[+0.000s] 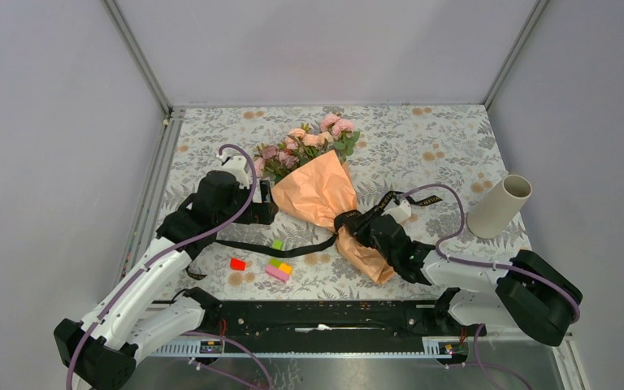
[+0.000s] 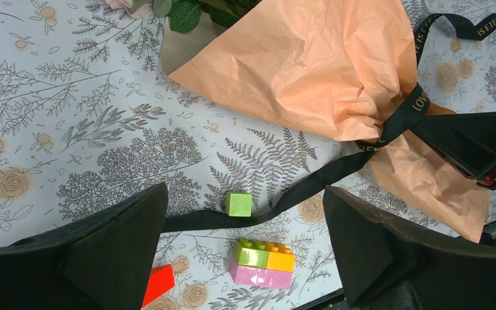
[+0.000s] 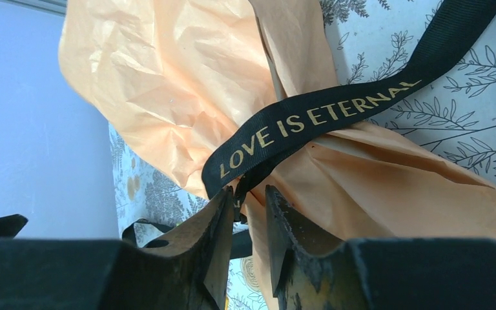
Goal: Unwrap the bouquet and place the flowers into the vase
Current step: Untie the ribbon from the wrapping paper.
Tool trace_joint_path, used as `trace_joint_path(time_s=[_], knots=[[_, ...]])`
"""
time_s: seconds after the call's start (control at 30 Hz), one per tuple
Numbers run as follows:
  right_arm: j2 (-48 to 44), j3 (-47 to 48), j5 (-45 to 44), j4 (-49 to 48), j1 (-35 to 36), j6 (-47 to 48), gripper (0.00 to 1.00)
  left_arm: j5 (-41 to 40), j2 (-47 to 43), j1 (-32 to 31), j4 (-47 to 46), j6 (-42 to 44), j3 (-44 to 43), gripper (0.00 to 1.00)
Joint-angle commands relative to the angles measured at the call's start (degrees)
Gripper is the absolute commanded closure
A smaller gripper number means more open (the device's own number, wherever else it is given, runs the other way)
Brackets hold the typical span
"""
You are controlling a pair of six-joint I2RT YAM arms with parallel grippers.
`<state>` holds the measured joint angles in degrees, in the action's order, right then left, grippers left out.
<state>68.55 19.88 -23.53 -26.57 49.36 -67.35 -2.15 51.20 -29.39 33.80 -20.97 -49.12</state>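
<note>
On the table, the bouquet lies near the middle, its flowers toward 11 o'clock and its wrapped end toward 5 o'clock. The ribbon circles its neck; one tail runs out toward 9 o'clock, another toward 2 o'clock. A single cube sits just beside the long tail at its 12 o'clock side, the stacked bricks at the cube's 6 o'clock, and a lone brick at their 9 o'clock. The vase stands well apart at the bouquet's 3 o'clock. The left gripper is at the bouquet's 9 o'clock, the right gripper at its neck.
</note>
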Motion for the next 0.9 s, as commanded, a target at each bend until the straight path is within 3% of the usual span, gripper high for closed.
trace_joint_path(time_s=[0.0,0.2,0.4,0.47,0.63,0.87], knots=[[2.74,2.71,-2.21,-2.72,0.47,0.56,0.68,0.42,-0.14,0.29,-2.16,0.05,-0.01,0.01],[5.17,4.49,-1.09,-3.76,0.47,1.08,0.7,0.48,-0.16,0.29,-2.12,0.05,-0.01,0.01],[3.08,4.06,-2.88,-4.22,0.34,-0.07,1.0,1.55,0.12,0.22,-2.5,-0.43,-0.07,0.01],[1.35,3.56,-4.0,-4.19,0.23,-1.33,1.0,1.88,-0.12,-0.49,-3.69,-1.88,0.08,0.01],[-1.93,2.47,-5.01,-2.72,-2.25,-3.24,1.0,-1.47,0.32,-12.11,-17.41,-8.26,6.25,0.02],[-4.03,-0.94,-2.02,-3.09,-6.53,-5.39,1.0,-0.21,11.64,-23.45,-41.99,-9.19,11.87,0.06]])
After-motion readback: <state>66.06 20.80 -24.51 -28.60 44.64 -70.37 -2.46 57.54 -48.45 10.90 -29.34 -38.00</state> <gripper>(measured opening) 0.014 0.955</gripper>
